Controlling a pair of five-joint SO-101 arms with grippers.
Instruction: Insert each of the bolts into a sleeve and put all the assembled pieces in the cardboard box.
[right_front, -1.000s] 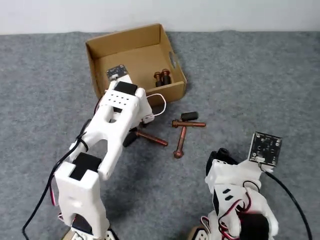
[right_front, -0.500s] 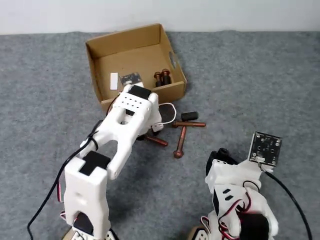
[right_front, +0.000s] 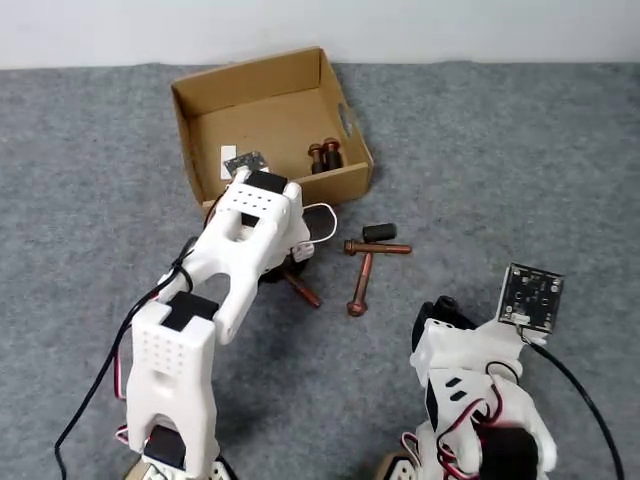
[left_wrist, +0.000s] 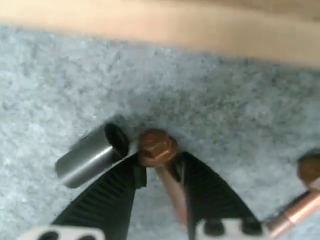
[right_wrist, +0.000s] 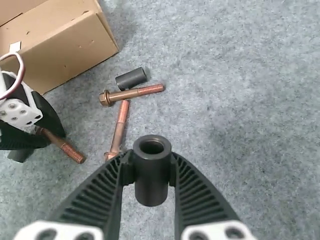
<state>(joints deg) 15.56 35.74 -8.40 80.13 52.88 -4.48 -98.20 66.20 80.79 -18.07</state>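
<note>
Since 1 second ago the left arm (right_front: 240, 260) has moved down in front of the cardboard box (right_front: 195, 135). The bolt (right_front: 300, 288) under it now lies at a steeper angle, and the right arm (right_front: 480, 390) has kept still.

High view: the box sits by the far edge of the worktop (right_front: 520, 150), with 2 assembled pieces (right_front: 325, 155) against its front wall. A loose sleeve (right_front: 379, 232) lies just beside a free bolt (right_front: 378, 247). Another bolt (right_front: 360, 285) points toward the near edge.

Left wrist view: the left gripper (left_wrist: 160, 167) is closing on the bolt (left_wrist: 157, 147), just under its hex head. A grey sleeve (left_wrist: 92, 155) lies on the worktop with its open end close to that head, and the box wall runs behind.

Right wrist view: the right gripper (right_wrist: 150, 165) is clamped on the held sleeve (right_wrist: 151, 187), which stands upright with its bore showing, above the worktop near the free bolts.
</note>
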